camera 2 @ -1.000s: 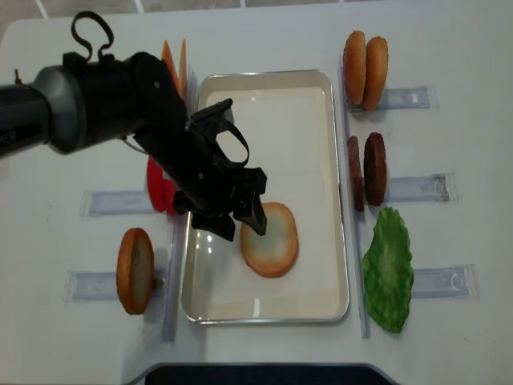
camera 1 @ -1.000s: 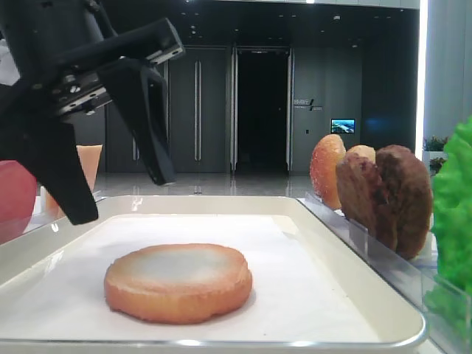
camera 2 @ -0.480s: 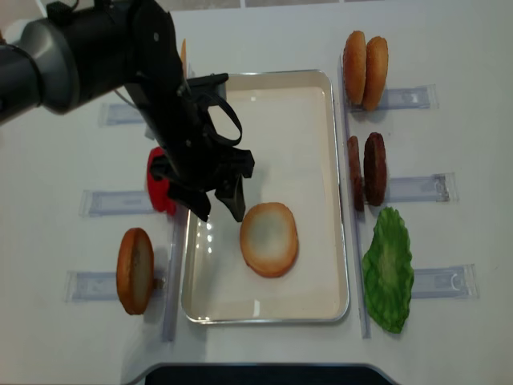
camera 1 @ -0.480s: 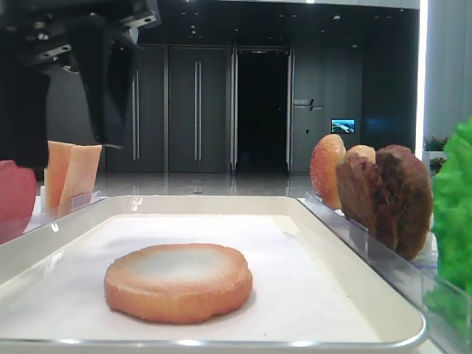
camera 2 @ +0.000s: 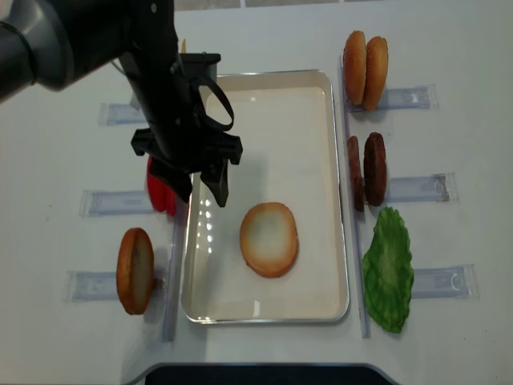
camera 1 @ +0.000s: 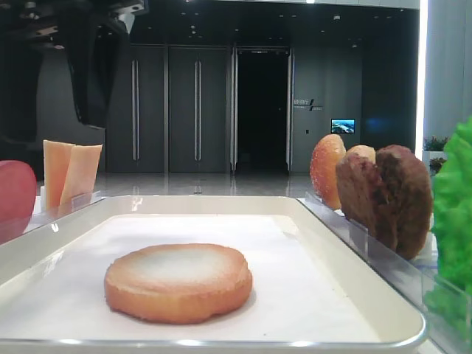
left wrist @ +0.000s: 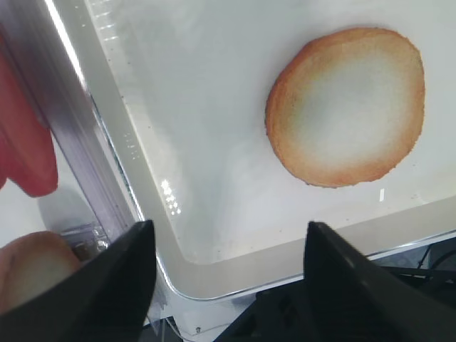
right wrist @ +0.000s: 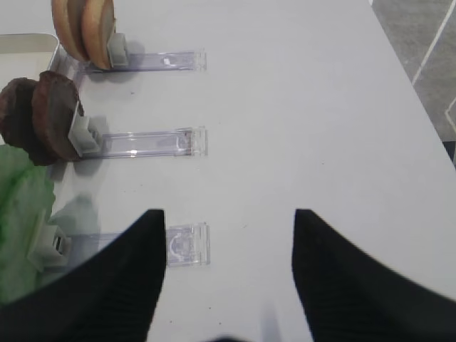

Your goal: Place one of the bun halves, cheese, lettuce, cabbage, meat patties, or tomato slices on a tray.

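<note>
Fig.: your left tool (camera 2: 200, 180) hangs over the tray's (camera 2: 330, 168) left rim w/ jaws spread wide and nothing between them; in the left wrist view both dark fingers (left wrist: 114, 285) frame the tray's lower-left corner. One bun half (camera 2: 269, 239) lies flat on the tray's bare cream bottom, pale cut face up, toward the near end and apart from the tool. Your right tool (right wrist: 226, 278) sits over bare desk (right wrist: 299, 128) on the right side, jaws likewise apart and empty, beside a clear holder (right wrist: 187, 246). Right of the tray, in clear holders: two more bun halves (camera 2: 365, 69) on edge at the far end, two meat patties (camera 2: 367, 170) on edge mid-row, lettuce (camera 2: 389, 269) at the near end. Left of the tray: cheese (camera 1: 70, 171) slices upright at the far end, largely hidden by the arm in the overhead view; tomato slices (camera 2: 159, 191) just beside the tray's left rim, partly under the tool; another bun half (camera 2: 135, 270) on edge near the front-left holder
</note>
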